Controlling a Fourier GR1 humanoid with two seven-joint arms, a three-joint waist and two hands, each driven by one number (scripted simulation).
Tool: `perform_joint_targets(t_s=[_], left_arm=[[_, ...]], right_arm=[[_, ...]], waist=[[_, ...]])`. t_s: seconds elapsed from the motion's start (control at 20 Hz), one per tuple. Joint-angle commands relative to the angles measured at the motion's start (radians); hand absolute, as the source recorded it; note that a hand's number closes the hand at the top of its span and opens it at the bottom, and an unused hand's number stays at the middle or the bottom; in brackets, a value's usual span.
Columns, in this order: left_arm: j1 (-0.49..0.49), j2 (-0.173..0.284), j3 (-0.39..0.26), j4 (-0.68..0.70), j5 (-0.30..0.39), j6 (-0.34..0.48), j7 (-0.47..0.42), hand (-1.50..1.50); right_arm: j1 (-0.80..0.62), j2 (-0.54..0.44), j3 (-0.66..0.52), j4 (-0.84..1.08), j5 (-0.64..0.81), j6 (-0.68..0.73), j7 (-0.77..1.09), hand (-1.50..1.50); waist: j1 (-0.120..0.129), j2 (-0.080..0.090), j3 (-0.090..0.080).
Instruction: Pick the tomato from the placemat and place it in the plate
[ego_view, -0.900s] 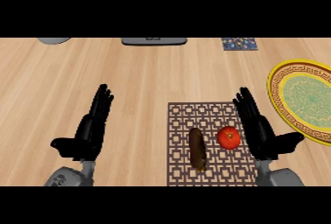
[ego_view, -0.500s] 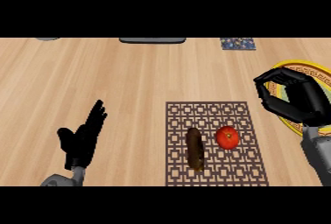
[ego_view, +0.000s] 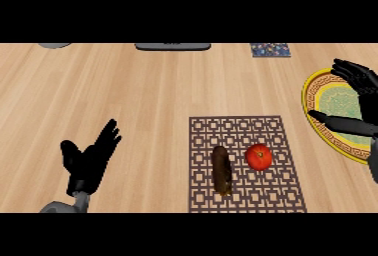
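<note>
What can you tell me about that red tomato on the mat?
The tomato is round, glossy and red, with a small dark stem spot on top. It sits on the right part of the brown lattice-patterned placemat, just right of a dark brown elongated item without touching it. No hand touches it: the right hand is open over the yellow plate, farther right.

The plate (ego_view: 334, 102) runs off the view's right edge, and the right hand (ego_view: 359, 100) over it covers part of its rim. At the desk's far edge, a grey object (ego_view: 55, 45) and a dark flat one (ego_view: 173, 46) are cut off, too partial to identify.
</note>
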Motion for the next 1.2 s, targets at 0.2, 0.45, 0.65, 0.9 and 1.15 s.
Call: perform_joint_targets(t_s=[0.2,0.45,0.65,0.9,1.15], left_arm=[[0.086,-0.005,-0.006,-0.048,-0.027,0.022,0.017,0.00],[0.044,-0.026,-0.024,-0.028,-0.047,0.030,0.050,0.00],[0.040,-0.013,0.012,-0.025,-0.028,0.008,0.068,0.00],[0.000,-0.025,0.034,0.016,-0.046,-0.013,0.073,0.00],[0.020,-0.037,0.050,0.001,-0.060,-0.040,0.068,0.00]], right_arm=[[0.048,-0.197,0.074,-0.107,0.120,0.149,0.105,-1.50],[0.008,-0.297,0.188,-0.183,0.216,0.273,0.222,-1.50],[0.002,-0.244,0.265,-0.292,0.311,0.223,0.371,-1.50],[0.050,-0.188,0.321,-0.447,0.366,0.236,0.545,-1.50],[0.045,-0.087,0.370,-0.445,0.508,0.204,0.626,-1.50]], waist=[[-0.012,-0.007,-0.005],[-0.012,-0.004,-0.006],[-0.007,-0.002,-0.005],[-0.013,-0.002,-0.004],[-0.006,0.000,-0.004]])
